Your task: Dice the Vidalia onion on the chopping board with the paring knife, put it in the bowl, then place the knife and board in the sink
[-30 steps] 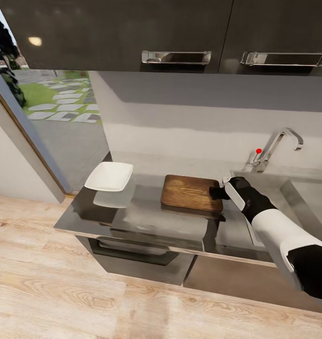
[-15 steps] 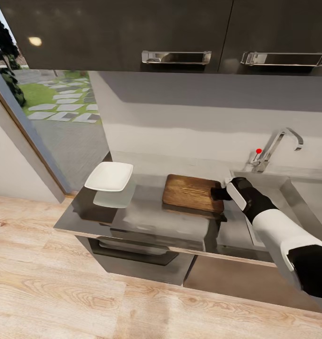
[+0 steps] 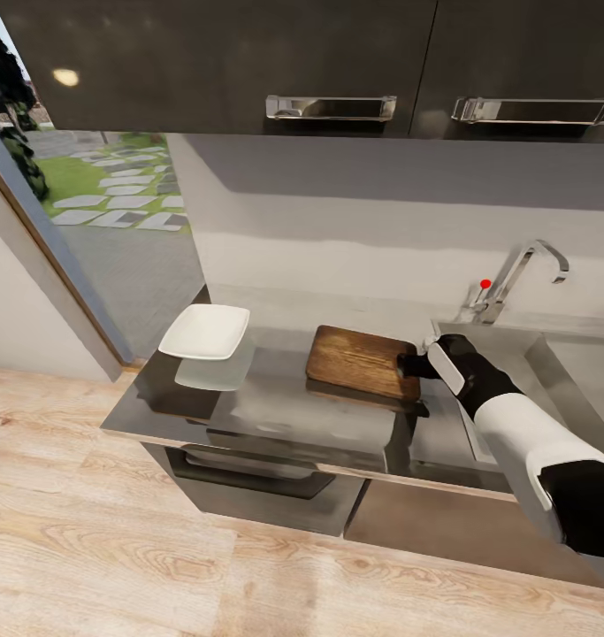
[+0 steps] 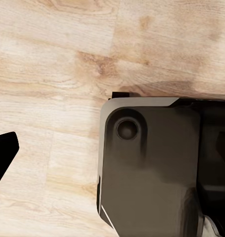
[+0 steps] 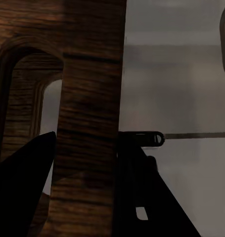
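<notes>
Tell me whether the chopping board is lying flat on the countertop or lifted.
Lifted at one end: the right gripper clamps the chopping board by its slot-handle end, and that edge casts a shadow on the countertop.

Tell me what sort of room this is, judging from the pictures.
A home kitchen, most likely: a grey countertop runs into a steel sink with a chrome tap, dark wall cabinets hang above, and a wooden chopping board and a white bowl sit on the counter.
</notes>
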Tool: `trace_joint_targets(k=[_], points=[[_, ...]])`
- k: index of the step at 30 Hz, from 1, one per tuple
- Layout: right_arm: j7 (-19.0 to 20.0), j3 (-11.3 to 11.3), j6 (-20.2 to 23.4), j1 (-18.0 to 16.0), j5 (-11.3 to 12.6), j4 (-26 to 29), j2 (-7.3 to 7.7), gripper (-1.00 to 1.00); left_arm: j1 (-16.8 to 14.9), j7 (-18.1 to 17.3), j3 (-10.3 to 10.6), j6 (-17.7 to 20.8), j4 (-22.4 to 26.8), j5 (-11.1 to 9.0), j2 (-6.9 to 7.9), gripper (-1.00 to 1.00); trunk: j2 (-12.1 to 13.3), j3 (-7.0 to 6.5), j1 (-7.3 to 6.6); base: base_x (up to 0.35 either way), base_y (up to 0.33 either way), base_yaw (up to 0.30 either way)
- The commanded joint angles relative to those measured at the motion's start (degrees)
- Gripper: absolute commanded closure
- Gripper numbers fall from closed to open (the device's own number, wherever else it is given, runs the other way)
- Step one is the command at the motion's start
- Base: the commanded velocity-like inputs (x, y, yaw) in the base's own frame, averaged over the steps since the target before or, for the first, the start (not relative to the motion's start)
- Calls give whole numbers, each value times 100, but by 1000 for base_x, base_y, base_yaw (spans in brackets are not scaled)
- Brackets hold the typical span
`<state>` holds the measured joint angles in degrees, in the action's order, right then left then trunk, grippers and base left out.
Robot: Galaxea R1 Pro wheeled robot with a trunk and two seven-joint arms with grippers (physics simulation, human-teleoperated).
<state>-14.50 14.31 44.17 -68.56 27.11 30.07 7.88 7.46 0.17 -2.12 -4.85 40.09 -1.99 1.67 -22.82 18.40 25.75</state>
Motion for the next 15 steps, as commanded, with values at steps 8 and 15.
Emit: trace_joint_targets(k=[8,15], points=[[-53,50,21,-5,50,8,-11,100,3,1,1,-7,5,-21,0,-100,-10,9,3,0,0,0],[-48,56,26,-5,55,8,-36,100,3,1,1,-7,3,-21,0,-100,-10,9,3,0,0,0]])
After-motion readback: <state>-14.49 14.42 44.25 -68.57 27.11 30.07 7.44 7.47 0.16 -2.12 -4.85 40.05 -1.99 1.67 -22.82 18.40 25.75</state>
